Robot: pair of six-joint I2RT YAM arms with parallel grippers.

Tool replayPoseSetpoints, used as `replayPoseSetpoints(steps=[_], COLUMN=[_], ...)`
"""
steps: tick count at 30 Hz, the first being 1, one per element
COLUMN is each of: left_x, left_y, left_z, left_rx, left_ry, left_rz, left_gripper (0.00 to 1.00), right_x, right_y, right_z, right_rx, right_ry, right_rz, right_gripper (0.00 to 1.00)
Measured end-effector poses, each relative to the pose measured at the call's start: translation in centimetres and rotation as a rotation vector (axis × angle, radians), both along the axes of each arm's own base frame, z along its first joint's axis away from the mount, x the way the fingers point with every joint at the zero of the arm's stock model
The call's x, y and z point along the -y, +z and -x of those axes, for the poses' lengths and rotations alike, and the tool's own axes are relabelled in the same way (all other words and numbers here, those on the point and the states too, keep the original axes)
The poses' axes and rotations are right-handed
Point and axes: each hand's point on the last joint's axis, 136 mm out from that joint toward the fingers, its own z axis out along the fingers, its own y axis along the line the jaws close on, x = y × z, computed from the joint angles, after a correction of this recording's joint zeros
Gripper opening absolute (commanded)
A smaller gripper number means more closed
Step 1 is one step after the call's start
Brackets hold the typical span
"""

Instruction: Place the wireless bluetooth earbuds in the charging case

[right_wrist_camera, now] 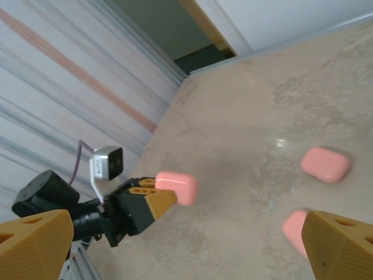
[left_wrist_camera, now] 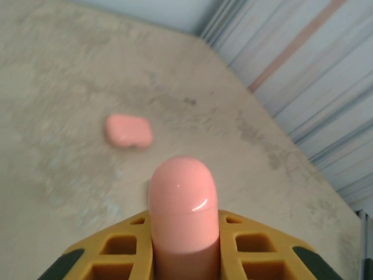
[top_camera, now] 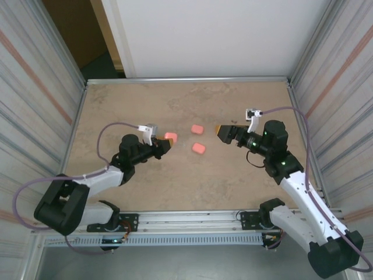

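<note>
**Top view.** The left gripper [top_camera: 164,144] is clamped narrow on a pink charging case [top_camera: 171,137], left of the table's middle. The right gripper [top_camera: 224,133] faces it with jaws spread wide, gripping nothing. Between the two tools lie the far loose case [top_camera: 197,128] and the near loose case [top_camera: 199,148], apart from each other and from both grippers. The tan mottled table [top_camera: 145,105] is bare from there out to its edges. Ribbed walls [top_camera: 35,87] close the sides and a white panel [top_camera: 221,35] closes the back.

**Left wrist view.** The held case juts out between the yellow fingers [left_wrist_camera: 256,245], rounded end forward. One loose case lies flat ahead to the left, well apart, with the ribbed wall along the right.

**Right wrist view.** The right gripper's own yellow fingertips [right_wrist_camera: 35,239] sit in the two lower corners, far apart. Across the table, the left gripper holds its case clear of the surface. Two loose cases lie to the right, one partly hidden behind a fingertip.
</note>
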Motion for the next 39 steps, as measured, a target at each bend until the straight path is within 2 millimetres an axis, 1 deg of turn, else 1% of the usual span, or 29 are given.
replayPoseSetpoints(steps=[4,7,13,18,23,29,34,39], left_x=[-0.5,0.0,1.2,2.0,2.5,2.6,2.7,2.7], left_y=[-3.2,-4.5,-5.7,-6.8,-8.1,-9.5,-9.9,-10.3], left_z=[-0.7,-1.4,-3.4,-4.5,-5.3,-5.4,-5.5,-5.6], left_rx=[-0.125,-0.187,-0.258,-0.306,-0.349,-0.389,-0.403,-0.416], left_ry=[0.032,0.031,0.025,0.019,0.018,0.020,0.022,0.025], left_rz=[-0.023,-0.033,-0.026,-0.023,-0.026,-0.044,-0.053,-0.061], left_gripper=[0.00,0.00,0.00,0.00,0.00,0.00,0.09,0.23], right_x=[0.8,1.2,1.9,2.4,2.8,3.5,3.7,3.8], right_y=[-0.7,-1.2,-1.6,-2.3,-3.3,-3.7,-4.2,-4.5], right_z=[0.3,0.5,0.7,0.6,0.5,0.2,0.1,0.0], right_rx=[-0.023,-0.034,-0.045,-0.057,-0.072,-0.083,-0.093,-0.100], right_ry=[-0.037,-0.055,-0.081,-0.098,-0.111,-0.135,-0.142,-0.142], right_rz=[0.028,0.051,0.070,0.083,0.100,0.102,0.106,0.105], right_gripper=[1.00,1.00,1.00,1.00,1.00,1.00,1.00,1.00])
